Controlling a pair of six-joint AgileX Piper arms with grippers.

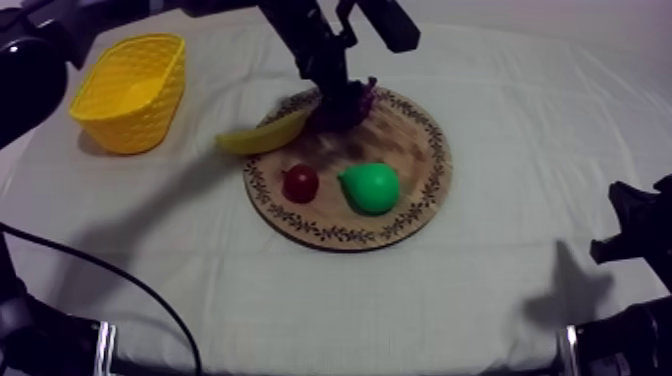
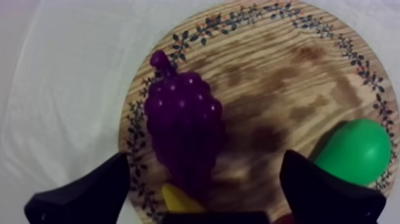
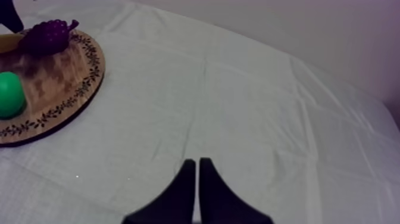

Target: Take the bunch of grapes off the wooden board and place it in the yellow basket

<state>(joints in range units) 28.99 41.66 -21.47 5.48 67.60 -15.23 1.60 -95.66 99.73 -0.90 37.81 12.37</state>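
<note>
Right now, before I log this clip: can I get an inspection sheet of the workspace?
Surface: cloth, lightly creased.
Job's things: grapes on board, near its rim; basket apart on the cloth, nothing seen inside.
Clutter: banana across the board's rim; pear and small red fruit on the board.
Claws: left claw open, straddling the grapes; right claw shut, over bare cloth.
Cables: nothing seen near the board.
Surroundings: plain wall behind the table.

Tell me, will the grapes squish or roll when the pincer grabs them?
Probably no squish: the bunch of grapes looks like a shiny moulded piece, so likely stiff, maybe slippery. Lumpy and long on the wooden board, it probably won't roll.
</note>
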